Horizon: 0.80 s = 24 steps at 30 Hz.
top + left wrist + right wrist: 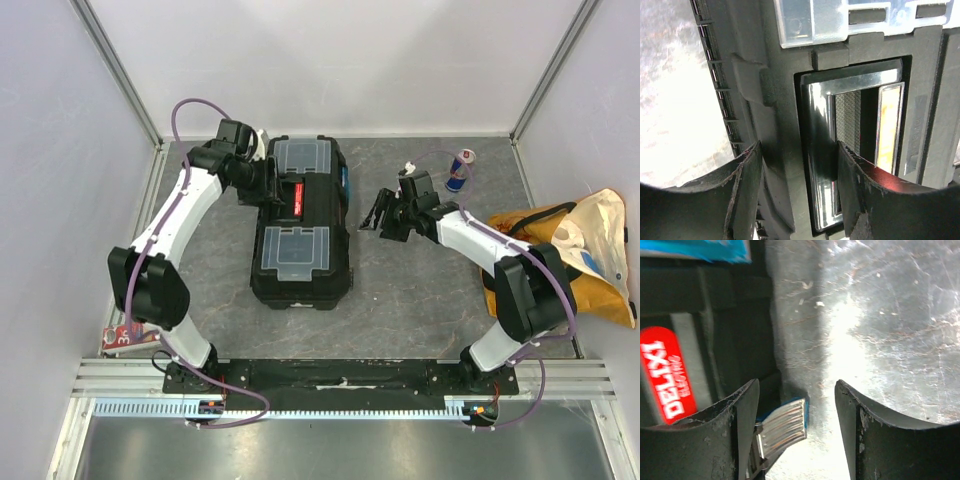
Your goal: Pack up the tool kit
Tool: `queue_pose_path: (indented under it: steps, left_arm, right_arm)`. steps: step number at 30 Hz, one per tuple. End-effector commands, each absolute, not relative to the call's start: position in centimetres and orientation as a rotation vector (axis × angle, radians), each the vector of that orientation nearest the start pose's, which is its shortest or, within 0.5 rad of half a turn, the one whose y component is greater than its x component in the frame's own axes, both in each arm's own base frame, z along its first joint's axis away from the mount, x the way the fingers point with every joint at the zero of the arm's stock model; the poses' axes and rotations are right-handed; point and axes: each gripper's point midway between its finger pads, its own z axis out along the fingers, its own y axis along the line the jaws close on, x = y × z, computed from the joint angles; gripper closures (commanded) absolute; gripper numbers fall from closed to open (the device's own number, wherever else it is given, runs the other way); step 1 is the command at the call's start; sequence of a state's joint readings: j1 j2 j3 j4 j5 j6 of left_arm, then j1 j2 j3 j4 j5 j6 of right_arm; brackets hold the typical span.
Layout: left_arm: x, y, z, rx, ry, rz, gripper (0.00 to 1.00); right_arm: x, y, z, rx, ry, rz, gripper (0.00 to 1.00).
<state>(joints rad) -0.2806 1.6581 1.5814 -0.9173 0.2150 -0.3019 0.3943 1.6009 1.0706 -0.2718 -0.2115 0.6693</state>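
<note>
The left gripper (pixel 799 150) sits at the left flank of the toolbox (pixel 335 225), jaws apart astride the lid edge and chrome handle bar (pixel 820 165); a firm grip cannot be confirmed. The toolbox sits upright at the centre of the table (pixel 420 290), red label (pixel 297 197) up. The right gripper (pixel 796 387) hangs open just right of it, beside a blue latch (pixel 785 422), holding nothing

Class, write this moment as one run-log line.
toolbox: closed | left claw: open, at handle | right claw: open, empty, beside latch
</note>
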Motion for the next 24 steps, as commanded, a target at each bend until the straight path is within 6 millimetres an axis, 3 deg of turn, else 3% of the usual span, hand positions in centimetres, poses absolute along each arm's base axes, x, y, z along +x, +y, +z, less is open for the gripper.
queue_pose_path:
  steps: [1, 9, 13, 16, 20, 24]
  left_arm:
    - [42.6, -16.5, 17.7, -0.078, 2.521, -0.557, 0.74]
    - [46.6, -13.8, 17.2, -0.378, 2.468, -0.671, 0.89]
    - [48.4, -12.1, 17.0, -0.521, 2.426, -0.684, 0.93]
    - [49.3, -11.9, 17.3, -0.587, 2.386, -0.703, 0.95]
    - [49.6, -12.2, 17.9, -0.61, 2.358, -0.735, 0.96]
    - [49.5, -12.3, 18.2, -0.567, 2.356, -0.73, 0.86]
  right_arm:
    - [36.0, 21.2, 9.4, 0.34, 2.472, 0.815, 0.32]
    - [37.3, 21.8, 10.0, 0.495, 2.401, 0.97, 0.32]
    - [38.1, 22.3, 9.6, 0.67, 2.38, 1.049, 0.29]
    - [38.3, 23.0, 9.4, 0.862, 2.36, 1.155, 0.25]
    - [38.7, 23.7, 10.6, 1.11, 2.255, 1.318, 0.19]
    - [38.7, 23.8, 11.1, 1.256, 2.167, 1.416, 0.16]
